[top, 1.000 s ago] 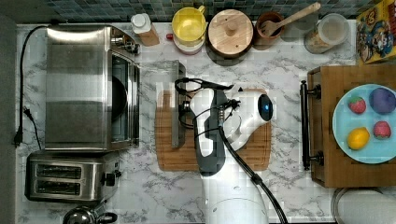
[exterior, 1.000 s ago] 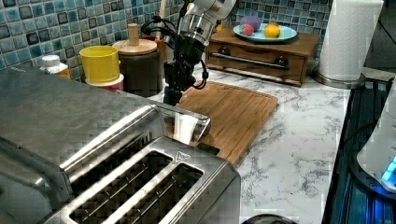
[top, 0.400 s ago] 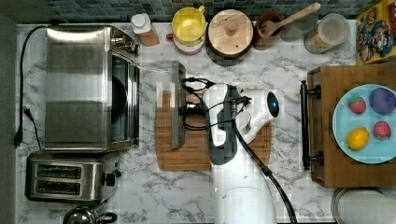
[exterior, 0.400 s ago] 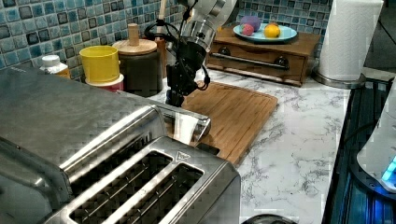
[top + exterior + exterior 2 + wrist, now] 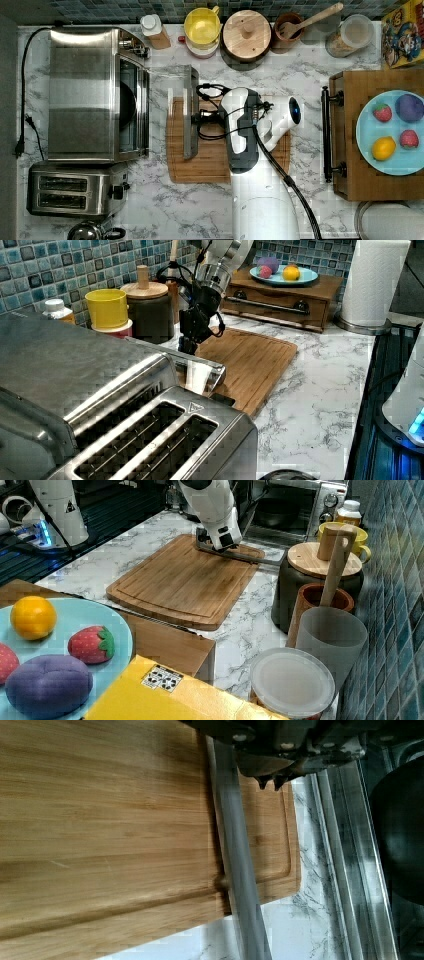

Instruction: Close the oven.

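The stainless-steel oven [image 5: 85, 95] stands at the top view's left with its glass door dropped open toward the cutting board. Its long steel bar handle [image 5: 190, 112] lies over the board's edge. My gripper [image 5: 198, 119] is at the middle of the handle, reaching in from the board side. From the left view the gripper [image 5: 187, 344] comes down onto the handle [image 5: 202, 365]. In the wrist view the two fingertips [image 5: 261, 781] sit close together just beside the handle [image 5: 240, 870], on the oven side, with nothing between them. A dark pan rests inside the oven.
The wooden cutting board [image 5: 215, 165] lies under my arm. A two-slot toaster [image 5: 75, 190] sits beside the oven. A yellow cup [image 5: 202, 26], wooden-lidded jar [image 5: 246, 29] and utensil holder [image 5: 290, 27] line the tiled wall. A wooden box [image 5: 350, 150] carries a plate of fruit.
My wrist has swung round with the gripper still at the middle of the handle, while the arm's body shifted to the top view's right. The oven door stays open, about where it was.
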`<state>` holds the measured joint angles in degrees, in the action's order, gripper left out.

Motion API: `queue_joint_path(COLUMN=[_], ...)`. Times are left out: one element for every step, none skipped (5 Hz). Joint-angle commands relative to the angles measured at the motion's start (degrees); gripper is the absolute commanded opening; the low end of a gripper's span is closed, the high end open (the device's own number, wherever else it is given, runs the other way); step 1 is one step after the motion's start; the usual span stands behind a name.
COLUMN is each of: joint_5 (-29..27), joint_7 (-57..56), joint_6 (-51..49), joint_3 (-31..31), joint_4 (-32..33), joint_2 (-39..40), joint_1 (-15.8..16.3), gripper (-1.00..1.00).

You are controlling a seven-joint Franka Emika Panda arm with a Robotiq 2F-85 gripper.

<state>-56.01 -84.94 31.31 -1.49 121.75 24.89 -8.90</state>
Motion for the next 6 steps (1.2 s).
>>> queue_joint_path(joint_5=[-3.39, -1.57, 3.94, 21.72, 30.63, 38.18], joint_7=[-3.59, -0.70, 5.12, 21.27, 33.10, 42.84], joint_6=[-4.33, -2.28, 4.39, 13.09, 19.95, 21.93], joint_3=[-9.44, -10.78, -12.28, -12.64, -11.96, -10.48], joint_4=[-2.08, -3.20, -3.74, -5.66, -4.91, -5.27], joint_2=[-12.61, -13.79, -14.38, -12.47, -12.41, -14.57], joint_1=[5.77, 6.94, 9.98, 15.39, 18.03, 20.01], gripper=[-1.00, -1.00, -1.00, -1.00, -1.00, -1.00])
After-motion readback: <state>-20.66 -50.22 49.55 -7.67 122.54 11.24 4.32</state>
